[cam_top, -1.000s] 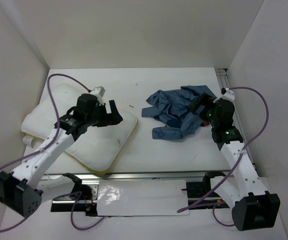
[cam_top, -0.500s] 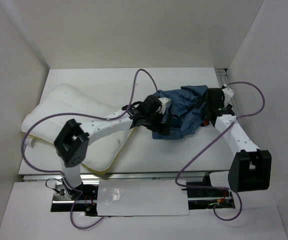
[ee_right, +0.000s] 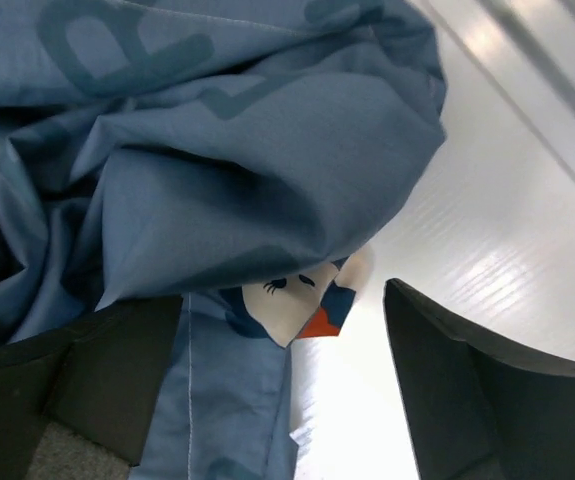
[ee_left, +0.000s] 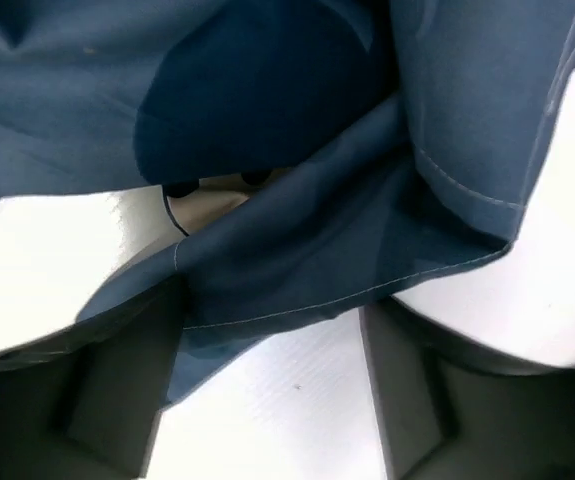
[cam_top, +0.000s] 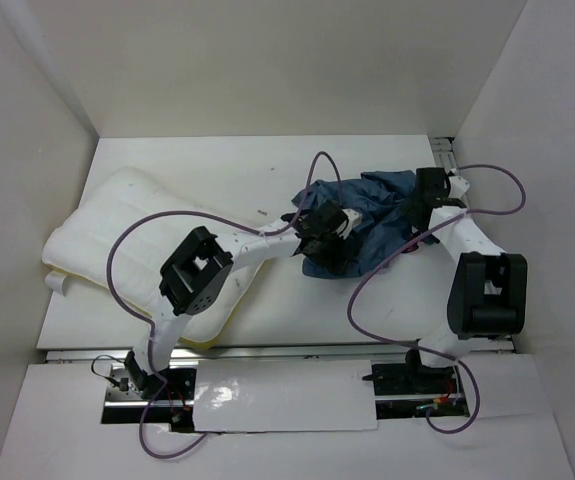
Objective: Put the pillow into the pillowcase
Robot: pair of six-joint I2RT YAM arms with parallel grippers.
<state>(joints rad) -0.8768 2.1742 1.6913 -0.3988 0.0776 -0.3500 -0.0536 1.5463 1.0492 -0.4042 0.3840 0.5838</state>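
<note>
The white ribbed pillow [cam_top: 117, 230] lies flat at the table's left, a yellow band showing at its near edge. The dusty-blue pillowcase [cam_top: 372, 215] sits crumpled at centre right. My left gripper [cam_top: 325, 250] hovers over its near-left edge. In the left wrist view that gripper [ee_left: 272, 370] is open, a stitched hem [ee_left: 317, 280] of the pillowcase reaching between its fingers. My right gripper [cam_top: 422, 200] is at the cloth's right side. In the right wrist view it [ee_right: 287, 380] is open over folds of the pillowcase [ee_right: 217, 150], beside a printed mouse face [ee_right: 292, 295] with a red bow.
An aluminium rail [cam_top: 445, 150] runs along the table's right edge, close to the right gripper, and shows as a rail [ee_right: 527, 60] in the right wrist view. White walls enclose the table on three sides. A purple cable [cam_top: 317, 165] loops above the pillowcase.
The left arm swung off the pillow and reached right to the pillowcase's near-left edge. The right arm stretched out to the cloth's right edge. Both jaws have narrowed slightly.
</note>
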